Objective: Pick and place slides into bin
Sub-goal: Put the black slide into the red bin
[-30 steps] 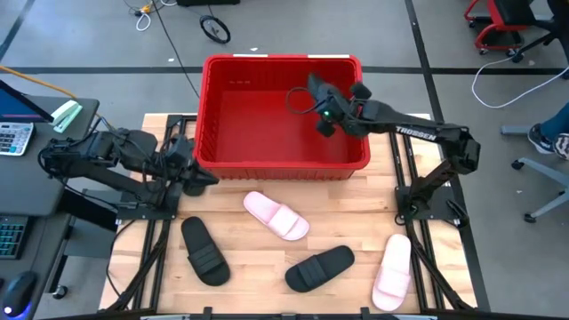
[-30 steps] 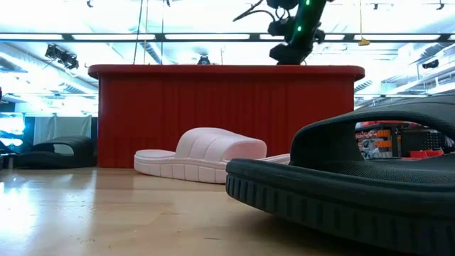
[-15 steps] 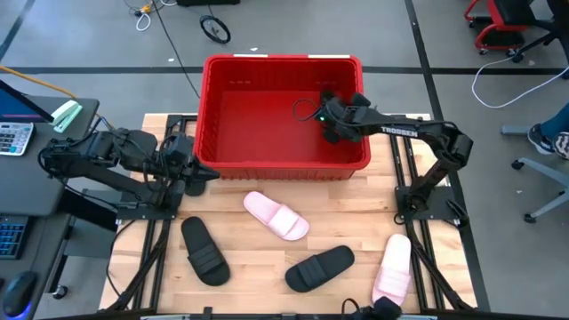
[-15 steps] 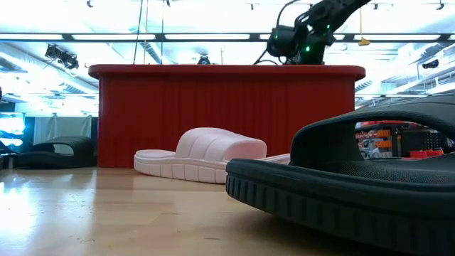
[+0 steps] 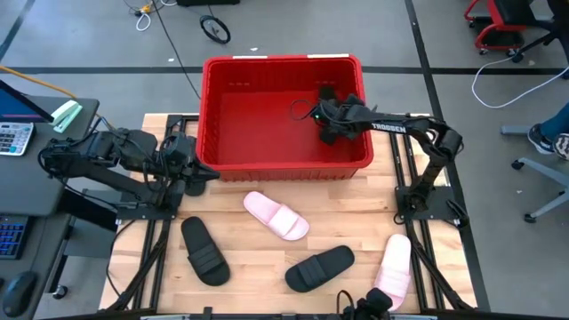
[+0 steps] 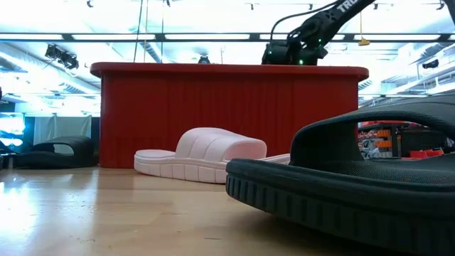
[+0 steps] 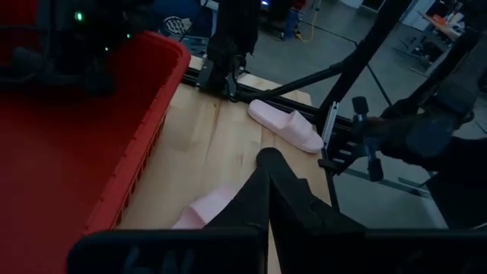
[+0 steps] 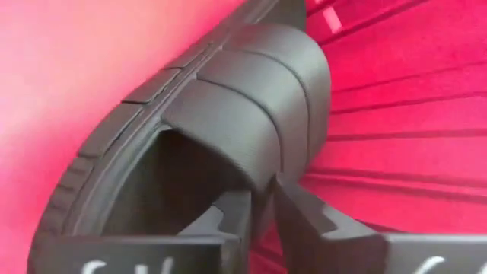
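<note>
Right hand point(image 5: 325, 116), low inside the bin point(image 5: 213, 107), fingers starting to open on the strap of a black slide point(image 8: 228, 106): full release should wait until the sole rests flat on the floor, clear of the ribbed wall.

Grey floor point(image 5: 107, 36) w/ cables; red chair point(image 5: 498, 22); ceiling strip lights point(image 6: 142, 37).

our right gripper point(image 5: 327, 114) reaches far forward on an outstretched arm, fingers starting to open. our left gripper point(image 5: 197, 175) waits low at the side, fingers closed together.
</note>
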